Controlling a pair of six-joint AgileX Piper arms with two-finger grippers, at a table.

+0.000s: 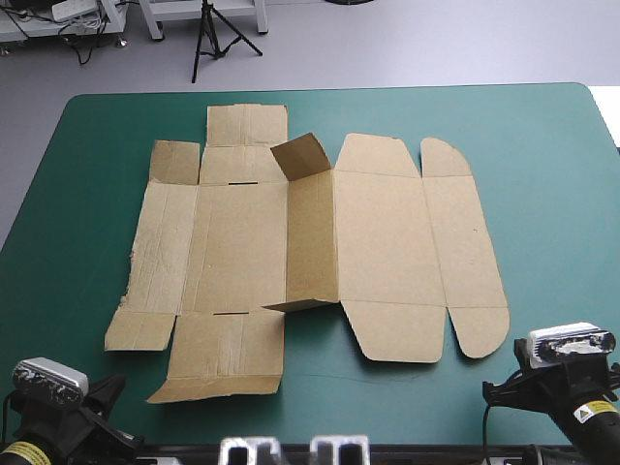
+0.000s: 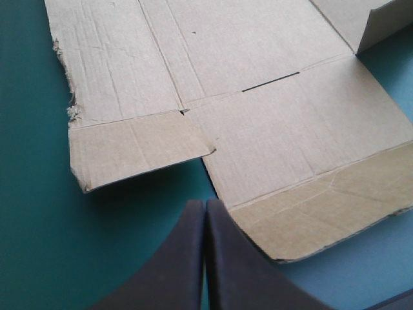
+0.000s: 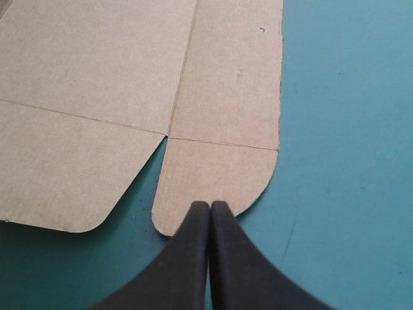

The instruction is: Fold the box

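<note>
Two grippers, both empty, each with its black fingers pressed together into one pointed arch: left gripper (image 2: 205,204), right gripper (image 3: 210,205). The box (image 1: 291,242) lay opened out nearly flat in the middle of the desk (image 1: 542,194). Its long axis ran left to right across the robot, so the sheet sat ahead of both grippers, with neither beside or over it.

One inner panel (image 1: 312,237) stood up off the sheet near the centre, with a small flap (image 1: 302,155) bent over at its far end. The rest lay flat, though the near-left flap (image 1: 228,354) looked slightly lifted along its outer edge.

The left gripper pointed at the notch between the corner flap (image 2: 135,152) and the near-left flap, its tip just short of the board. The right gripper pointed straight at the rounded tab (image 3: 213,174) on the box's near-right corner, its tip short of the tab's near edge. It did not touch the tab.

Judged: folding had barely begun. Each arm was about equally close to its own half, the left nearer the slotted wall panels, the right nearer the wide rounded side. The coming move likely turned on the near edge lying dead ahead of each gripper. The fingers would need to part before they could take any flap.
</note>
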